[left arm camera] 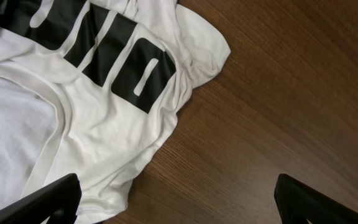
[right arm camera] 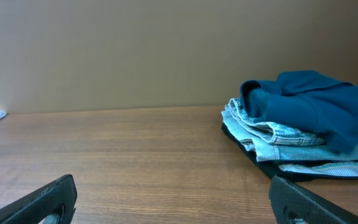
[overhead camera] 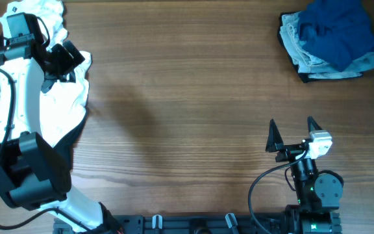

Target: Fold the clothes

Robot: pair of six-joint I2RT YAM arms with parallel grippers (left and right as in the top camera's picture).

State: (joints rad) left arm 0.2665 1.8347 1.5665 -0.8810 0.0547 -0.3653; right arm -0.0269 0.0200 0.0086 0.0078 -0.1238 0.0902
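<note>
From overhead, my left arm (overhead camera: 18, 123) lies across most of the white tee (overhead camera: 67, 107), so I cannot make out its outline. Its left side is inside the picture. A dark edge shows beneath it near the counter's (overhead camera: 187, 84) left side, and I cannot tell what that is. The tee lies crumpled along the left edge, with its long axis running from the far side toward me. In the left wrist view its black lettering (left arm camera: 114, 59) slants from upper left to lower right, cut off at the top.

The folded stack sits at the far right corner. The teal shirt (right arm camera: 316, 106) is on top, the pale jeans (right arm camera: 272, 134) are under it, and a black garment (right arm camera: 278, 169) shows only as a thin sliver at the bottom. The stack's right side is cropped only in the right wrist view.

The left arm reaches away from the base over the tee. The left end effector (left arm camera: 178, 202) hangs above the tee's hem, jaws spread wide and holding nothing. The right arm is tucked close to its base. The right end effector (overhead camera: 293, 130) points toward the far edge, fully spread, empty and well apart from the stack.
</note>
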